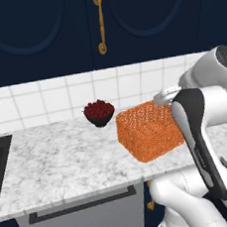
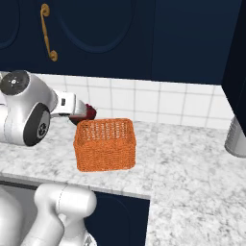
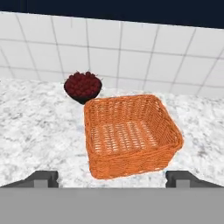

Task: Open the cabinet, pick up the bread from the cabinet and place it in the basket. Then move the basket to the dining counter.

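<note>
Cabinet step pending: doors closed, basket empty, nothing gripped

Cabinet (image 1: 41,29) fills the top of the left base view, both arched doors shut, brass handle (image 1: 99,22) at upper centre. Bread isn't visible, presumably behind those doors. Orange basket (image 3: 131,135) sits empty mid-frame in the hand view on the marble worktop (image 1: 55,157), bowl of red berries (image 3: 83,86) just behind its upper-left corner. Arm is folded low at the right of the left base view, hand aimed down at the basket. Gripper (image 3: 112,179) fingers spread wide, empty. Next move as I read it: raise the hand to the handle, close on it, pull the door open
</note>
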Motion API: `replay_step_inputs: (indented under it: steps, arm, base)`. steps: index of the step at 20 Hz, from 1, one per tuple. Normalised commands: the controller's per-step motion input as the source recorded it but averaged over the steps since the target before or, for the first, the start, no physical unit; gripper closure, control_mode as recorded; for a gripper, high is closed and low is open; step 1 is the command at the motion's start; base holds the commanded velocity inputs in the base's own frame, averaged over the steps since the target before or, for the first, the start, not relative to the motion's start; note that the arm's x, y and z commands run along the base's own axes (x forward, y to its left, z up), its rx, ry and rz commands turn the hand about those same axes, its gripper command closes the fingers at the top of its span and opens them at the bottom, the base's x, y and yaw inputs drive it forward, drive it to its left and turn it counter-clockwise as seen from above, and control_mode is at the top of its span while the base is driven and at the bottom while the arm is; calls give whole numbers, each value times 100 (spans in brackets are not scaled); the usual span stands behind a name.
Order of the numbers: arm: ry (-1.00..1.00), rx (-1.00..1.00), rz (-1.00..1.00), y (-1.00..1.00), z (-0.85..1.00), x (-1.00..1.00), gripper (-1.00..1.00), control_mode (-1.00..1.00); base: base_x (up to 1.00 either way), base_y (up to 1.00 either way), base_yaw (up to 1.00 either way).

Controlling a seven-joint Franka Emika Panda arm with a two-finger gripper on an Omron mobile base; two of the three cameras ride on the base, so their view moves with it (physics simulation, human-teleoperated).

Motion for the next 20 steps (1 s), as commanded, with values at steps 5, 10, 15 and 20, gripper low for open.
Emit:
replay_step_inputs:
  steps: [5, 10, 15, 20]
  arm:
    - [-51, 1, 4, 25, 99, -64, -100, -100]
    - [-29, 1, 4, 38, 93, -46, -100, -100]
    - [-7, 2, 0, 30, 75, -13, -100, -100]
    - [-1, 3, 0, 17, 63, 0, -100, -100]
  base:
    - [0, 0, 0]
    - [0, 0, 0]
    - [0, 0, 0]
    - [0, 0, 0]
